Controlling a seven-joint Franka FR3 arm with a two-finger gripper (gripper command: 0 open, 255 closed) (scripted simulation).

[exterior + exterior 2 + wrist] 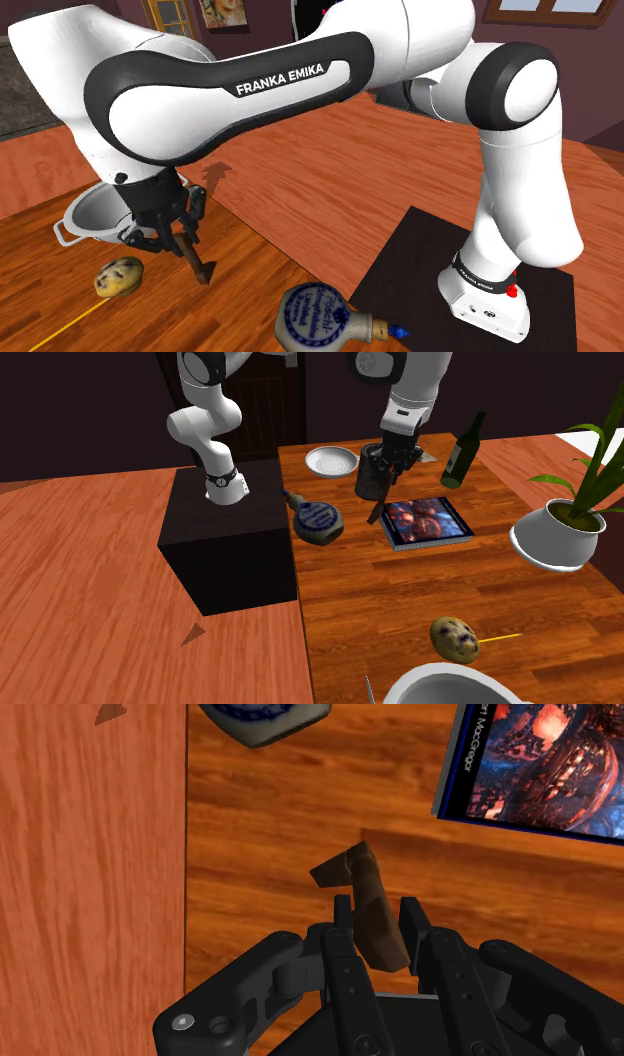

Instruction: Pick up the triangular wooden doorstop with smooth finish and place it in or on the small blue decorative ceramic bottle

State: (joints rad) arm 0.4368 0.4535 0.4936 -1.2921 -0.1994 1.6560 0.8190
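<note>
Brown and smooth-faced, the triangular wooden doorstop (365, 899) is clamped between the fingers (342, 929) of the all-black two-finger gripper (378, 922). The pads close on one end of it, and the rest juts out past the fingertips. In the shoulder view it hangs at a slant below the hand, and it appears to be just off the reddish-brown wooden table (280, 834), though its low tip is close to the surface. I judge the piece stiff, light and in no way fragile; the risk lies in its finish and shape. Polished, tapering faces give the pads little to bite, so a wedge can slip toward its thick end or pivot about the pinch. The surer hold is across its two flat parallel sides, nearer the middle. The target, a small blue-and-grey ceramic bottle (265, 719), lies on its side on the table — out ahead of the fingertips and off to one flank, on the side toward the robot's stand, apart from the doorstop. To the gripper's other flank lies a flat book with a red-and-blue cover (540, 764). The bottle's body is rounded and probably brittle, so a wedge set on it would have little to rest on and wants lowering gently.
</note>
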